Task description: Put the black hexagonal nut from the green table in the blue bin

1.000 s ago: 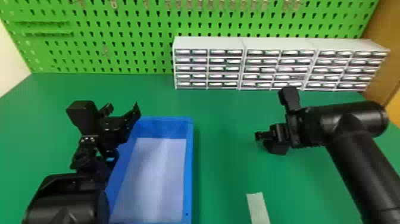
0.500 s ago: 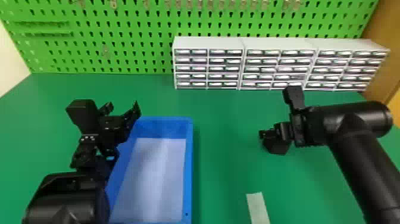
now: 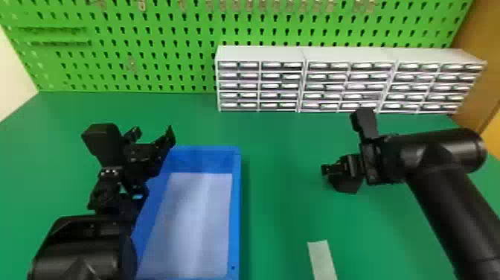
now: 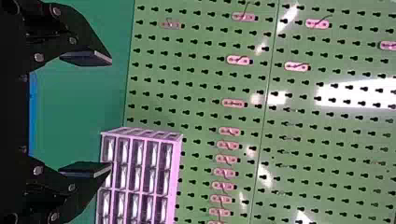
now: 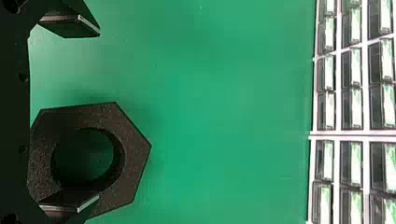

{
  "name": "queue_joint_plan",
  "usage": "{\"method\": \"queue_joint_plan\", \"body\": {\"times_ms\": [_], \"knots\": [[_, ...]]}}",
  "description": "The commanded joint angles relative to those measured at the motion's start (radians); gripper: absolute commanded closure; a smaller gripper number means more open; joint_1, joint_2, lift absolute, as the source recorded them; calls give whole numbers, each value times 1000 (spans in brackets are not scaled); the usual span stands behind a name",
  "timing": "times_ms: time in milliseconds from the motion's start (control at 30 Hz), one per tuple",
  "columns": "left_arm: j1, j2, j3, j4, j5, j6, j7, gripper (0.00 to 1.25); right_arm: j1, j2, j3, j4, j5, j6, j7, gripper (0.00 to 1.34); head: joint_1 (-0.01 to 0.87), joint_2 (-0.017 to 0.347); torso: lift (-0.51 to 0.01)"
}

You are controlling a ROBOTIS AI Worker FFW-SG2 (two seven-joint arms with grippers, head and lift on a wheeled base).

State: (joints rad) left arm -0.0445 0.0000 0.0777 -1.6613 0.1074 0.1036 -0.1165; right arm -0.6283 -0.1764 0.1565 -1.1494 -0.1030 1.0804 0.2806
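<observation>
The black hexagonal nut [image 3: 346, 185] lies on the green table [image 3: 279, 208], right of the blue bin [image 3: 235, 216]. My right gripper [image 3: 327, 169] is over it. In the right wrist view the nut [image 5: 133, 163] has one finger [image 5: 70, 201] overlapping its ring, while the opposite finger stands clear of it; the right gripper [image 5: 97, 115] is open and holds nothing. My left gripper [image 3: 158, 165], also open, is parked at the bin's left wall; the left wrist view shows nothing between the fingers of the left gripper [image 4: 111, 114].
White drawer units [image 3: 260, 54] stand along the table's back edge, before a green pegboard [image 3: 167, 56]. A pale strip [image 3: 321, 258] lies near the front, between the bin and the right arm. White sheeting [image 3: 189, 223] covers the bin's floor.
My right gripper has shifted slightly right and then slightly back left above the nut. The nut, the bin and the left arm have kept their places.
</observation>
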Motion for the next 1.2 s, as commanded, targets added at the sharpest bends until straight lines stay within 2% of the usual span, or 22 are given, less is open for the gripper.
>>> {"method": "queue_joint_plan", "body": {"times_ms": [0, 367, 467, 567, 700, 900, 967, 1167], "knots": [[-2, -3, 1, 0, 0, -1, 0, 450, -4, 9, 6, 13, 19, -10, 14, 84, 686, 51, -97], [-2, -3, 2, 0, 3, -2, 1, 450, 4, 23, 3, 28, 43, -11, 32, 85, 686, 51, -97], [-2, -3, 2, 0, 3, -2, 1, 450, 7, 23, 2, 30, 46, -11, 34, 127, 686, 51, -97], [-2, -3, 2, 0, 3, -2, 1, 450, 12, 25, -2, 31, 46, -11, 34, 252, 686, 51, -97], [-2, -3, 2, 0, 3, -2, 1, 450, 19, 32, -20, 31, 52, -10, 34, 645, 686, 51, -97], [-2, -3, 10, 0, 3, -7, 1, 450, 15, 45, -23, 31, 85, 18, 34, 973, 686, 51, -97], [0, -3, 11, 0, 3, -8, 1, 450, 18, 48, -26, 31, 82, 16, 34, 1036, 686, 51, -97], [2, -3, 14, 0, 5, -10, 1, 450, 19, 49, -23, 31, 89, 30, 34, 1087, 686, 51, -97]]}}
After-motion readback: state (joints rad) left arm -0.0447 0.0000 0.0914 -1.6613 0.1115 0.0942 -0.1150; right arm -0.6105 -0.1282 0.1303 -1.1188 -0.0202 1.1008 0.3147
